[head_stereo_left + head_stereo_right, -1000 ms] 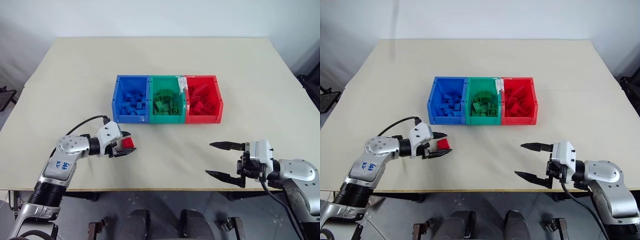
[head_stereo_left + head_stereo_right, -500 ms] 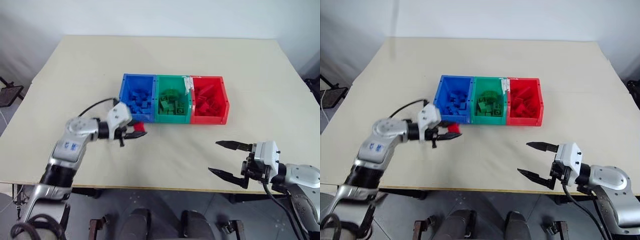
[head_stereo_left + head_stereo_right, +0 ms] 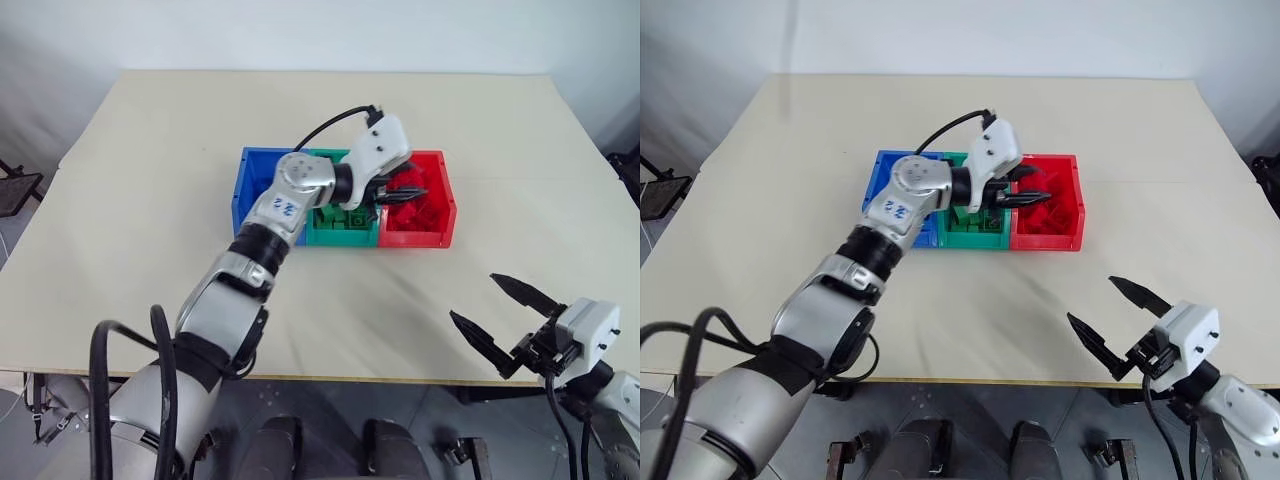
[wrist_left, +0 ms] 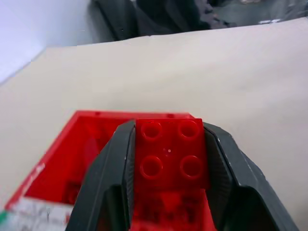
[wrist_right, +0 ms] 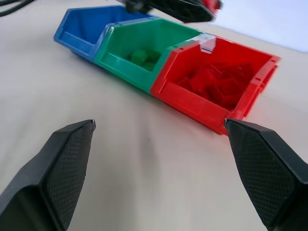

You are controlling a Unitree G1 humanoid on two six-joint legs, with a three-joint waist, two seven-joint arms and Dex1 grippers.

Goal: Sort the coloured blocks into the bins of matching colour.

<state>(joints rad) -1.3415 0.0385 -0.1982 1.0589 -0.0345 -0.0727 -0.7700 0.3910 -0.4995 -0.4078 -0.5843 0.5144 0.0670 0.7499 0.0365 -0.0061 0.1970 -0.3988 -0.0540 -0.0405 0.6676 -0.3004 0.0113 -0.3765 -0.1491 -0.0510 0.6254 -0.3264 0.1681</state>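
We hold a red brick (image 4: 169,156) pinched between the left gripper (image 3: 408,188) fingers over the red bin (image 3: 446,212), right gripper (image 3: 503,315) spread wide and empty near the table (image 3: 150,150) edge, so releasing off-centre risks it bouncing off the rim into the green bin (image 3: 318,228).

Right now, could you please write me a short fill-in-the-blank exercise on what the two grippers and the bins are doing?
1. The left gripper is shut on a ____ block.
2. That block hangs over the ____ bin.
3. The right gripper has its fingers ____ and holds nothing.
4. The middle bin of the row is ____.

Missing words: red; red; open; green
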